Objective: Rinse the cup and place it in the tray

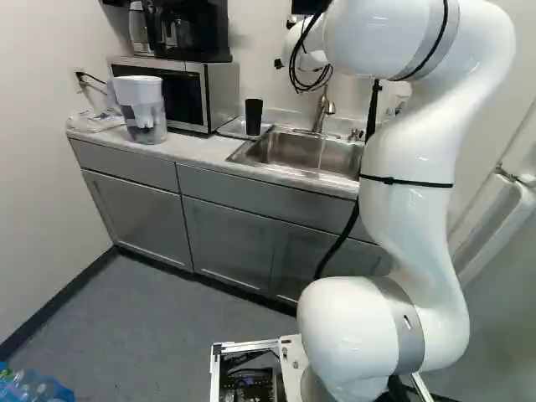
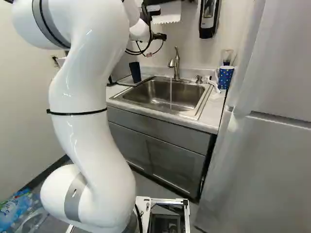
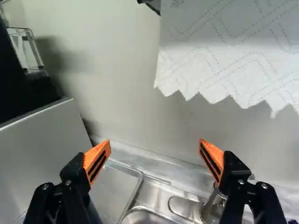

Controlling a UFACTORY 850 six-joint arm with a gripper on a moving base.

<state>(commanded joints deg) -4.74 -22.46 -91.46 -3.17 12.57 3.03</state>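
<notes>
Black and narrow, the cup (image 1: 254,117) stands on the tray (image 1: 230,128), between the microwave (image 1: 219,94) and the steel sink (image 1: 289,152). The claw (image 2: 158,36) is spread wide, with nothing between its orange pads (image 3: 97,158), and faces the wall above the bench (image 1: 193,149). Paper towel (image 3: 229,51) hangs ahead of it, its lower edge jagged. The tap (image 2: 175,63) rises behind the sink, and water (image 2: 170,92) runs from it into the basin. Right of the sink in the right base view, a blue dotted cup (image 2: 225,77) stands on the bench near the fridge (image 2: 262,141). A pitcher (image 1: 142,109) stands before the microwave, and a coffee maker (image 1: 188,32) sits on top.
</notes>
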